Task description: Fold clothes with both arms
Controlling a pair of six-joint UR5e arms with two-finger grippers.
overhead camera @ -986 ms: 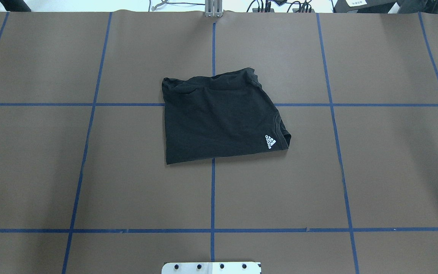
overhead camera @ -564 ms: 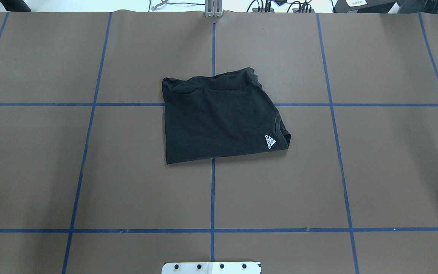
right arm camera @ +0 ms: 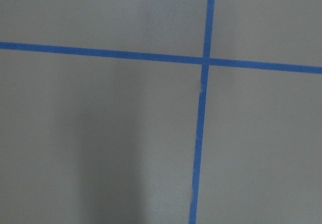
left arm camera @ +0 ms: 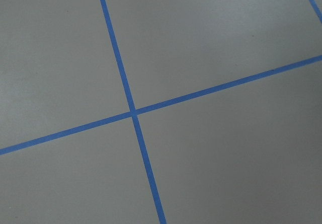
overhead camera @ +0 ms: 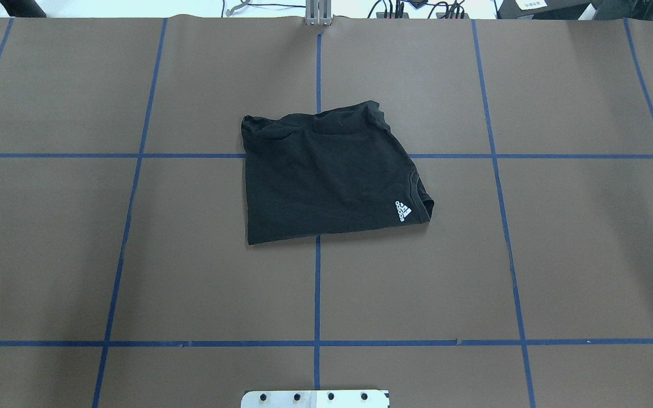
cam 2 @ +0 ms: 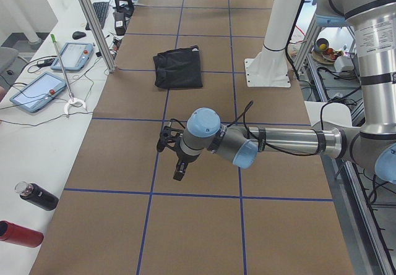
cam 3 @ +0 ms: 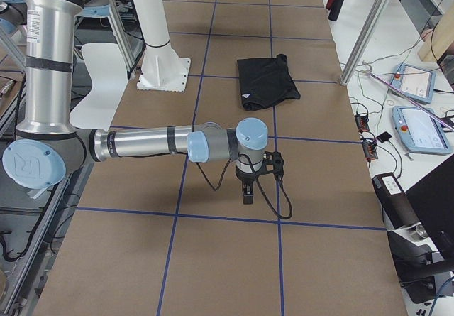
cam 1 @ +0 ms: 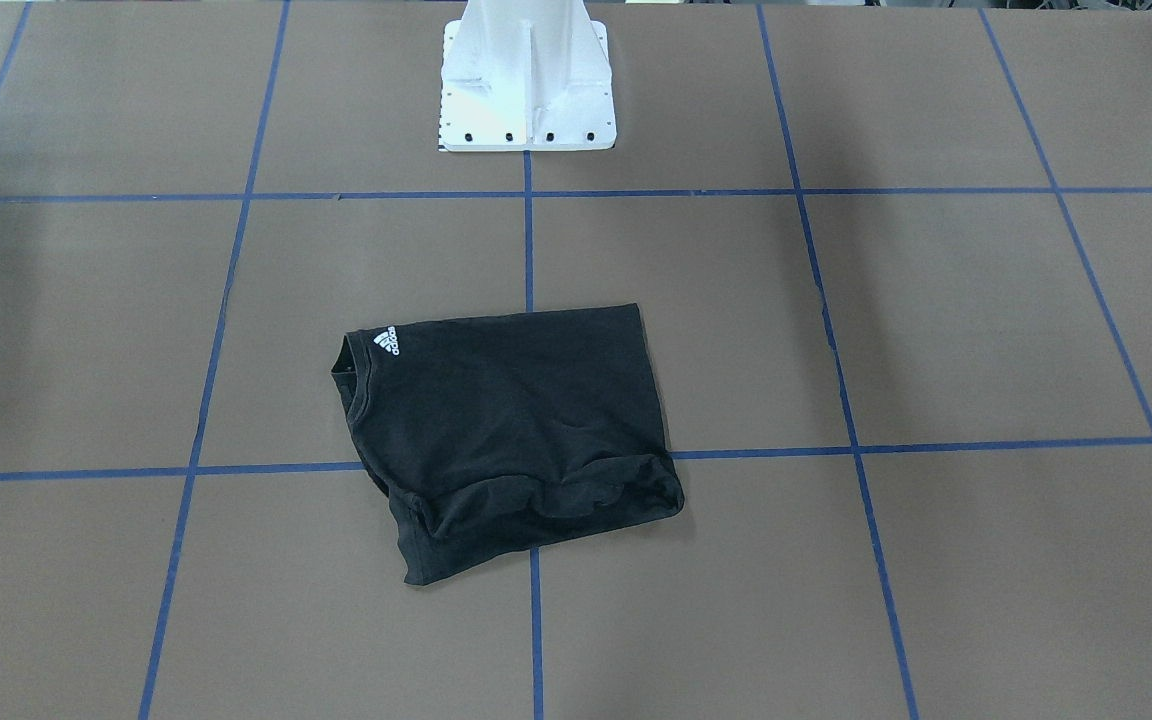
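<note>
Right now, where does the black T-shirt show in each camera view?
Front-facing: T-shirt just left of centre, logo at its upper left.
Overhead: centre, a little above the middle.
Exterior left: upper middle, left of the base.
Exterior right: upper middle, right of the base.
Left wrist: not in it.
Right wrist: not in it.
Shared landmark: white pedestal base, which the shirt's logo edge faces.

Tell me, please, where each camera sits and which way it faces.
Front-facing: across table, facing pedestal; shirt central.
Overhead: behind pedestal, looking down; its edge shows.
Exterior left: table's end; left arm near.
Exterior right: opposite end; right arm near.
Left wrist: down at tape cross; robot unseen.
Right wrist: same.
Shared: shirt in exterior views.
</note>
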